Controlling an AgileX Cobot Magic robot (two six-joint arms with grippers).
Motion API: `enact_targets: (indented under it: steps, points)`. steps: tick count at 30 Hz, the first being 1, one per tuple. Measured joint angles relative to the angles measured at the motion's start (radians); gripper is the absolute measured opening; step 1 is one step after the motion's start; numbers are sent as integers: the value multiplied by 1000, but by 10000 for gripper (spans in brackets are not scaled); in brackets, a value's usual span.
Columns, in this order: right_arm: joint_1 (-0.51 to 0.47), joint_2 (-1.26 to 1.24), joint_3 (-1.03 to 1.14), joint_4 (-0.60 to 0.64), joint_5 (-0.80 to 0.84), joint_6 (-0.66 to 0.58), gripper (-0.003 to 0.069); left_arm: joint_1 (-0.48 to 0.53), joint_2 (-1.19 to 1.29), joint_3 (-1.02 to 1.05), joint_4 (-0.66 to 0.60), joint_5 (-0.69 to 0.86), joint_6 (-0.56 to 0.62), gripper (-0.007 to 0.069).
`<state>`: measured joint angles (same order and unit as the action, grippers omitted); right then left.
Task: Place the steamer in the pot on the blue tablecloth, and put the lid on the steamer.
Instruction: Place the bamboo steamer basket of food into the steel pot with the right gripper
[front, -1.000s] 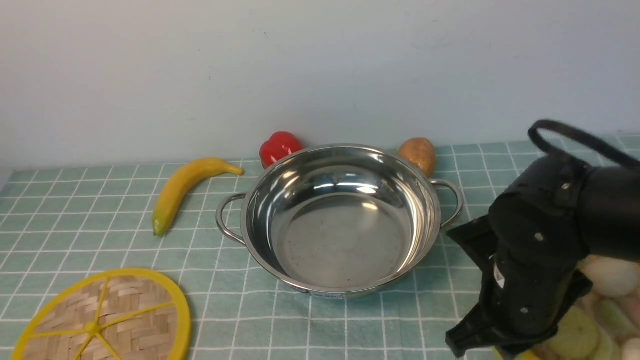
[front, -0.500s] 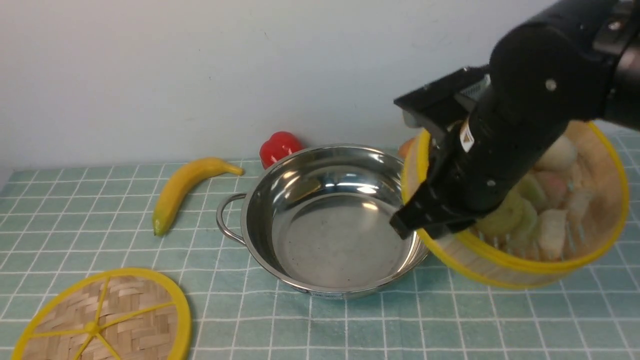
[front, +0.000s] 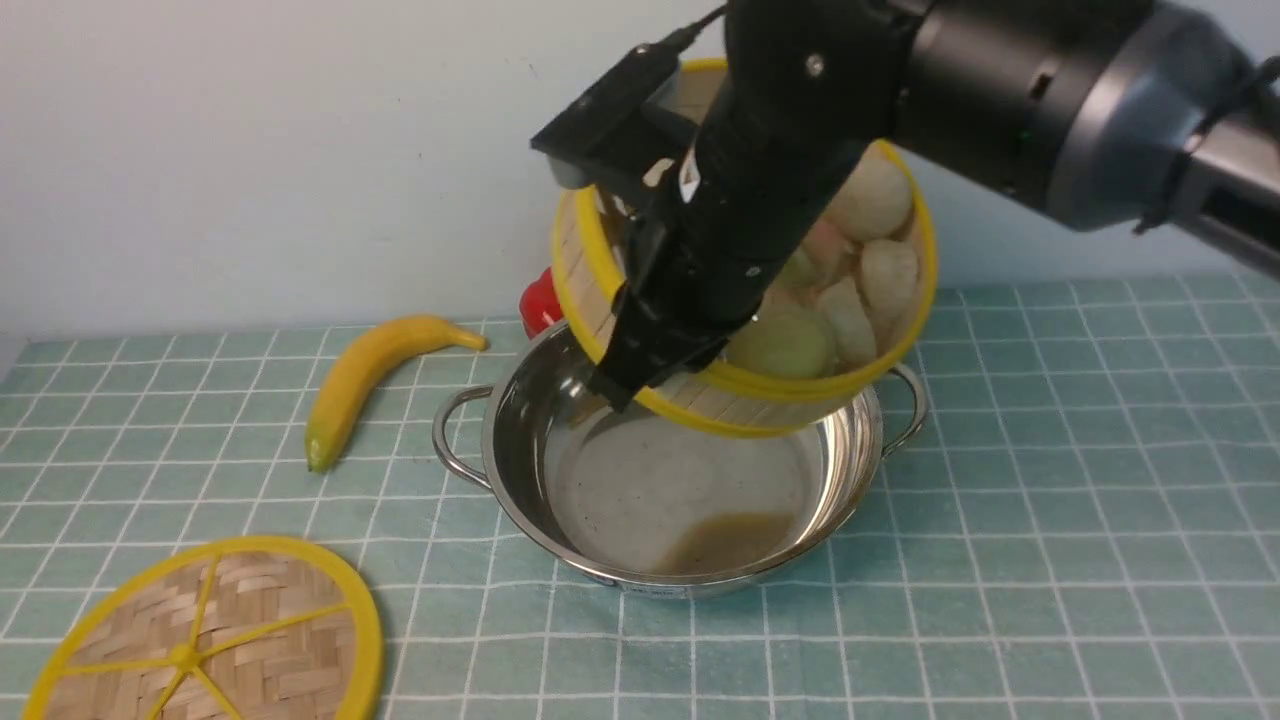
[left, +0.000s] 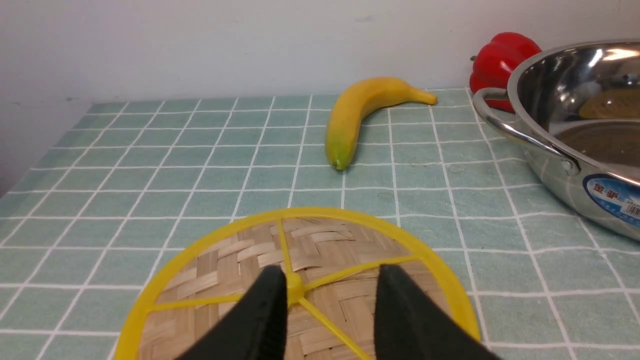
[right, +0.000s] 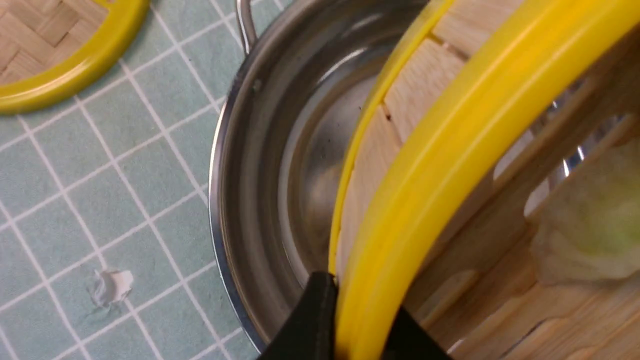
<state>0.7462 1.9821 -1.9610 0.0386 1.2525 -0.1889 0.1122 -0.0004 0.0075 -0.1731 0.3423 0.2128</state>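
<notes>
Your right claw (right: 352, 320) pinched the yellow rim of the steamer (front: 800, 385), which hung tilted over the pot (front: 860, 450) directly beneath. Your left claw (left: 330, 272) stood half open just above the lid (left: 215, 270).

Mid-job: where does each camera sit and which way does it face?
Front view: between the arms, facing forward over the blue tablecloth; right arm holds the steamer above the pot.
Left wrist view: on that wrist, over the lid, facing the banana; open left end effector shows.
Right wrist view: on that wrist, looking into the pot; right end effector grips the steamer's rim.
All show the pot.
</notes>
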Motion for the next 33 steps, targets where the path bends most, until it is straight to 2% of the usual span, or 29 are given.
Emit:
enact_targets:
  steps: [5, 11, 33]
  points:
    - [55, 95, -42, -56, 1, -61, 50, 0, 0, 0, 0, 0, 0, 243]
    - [70, 170, -44, -130, 6, -92, 50, 0, 0, 0, 0, 0, 0, 243]
    - [70, 281, -43, -73, 2, -85, 50, 0, 0, 0, 0, 0, 0, 243]
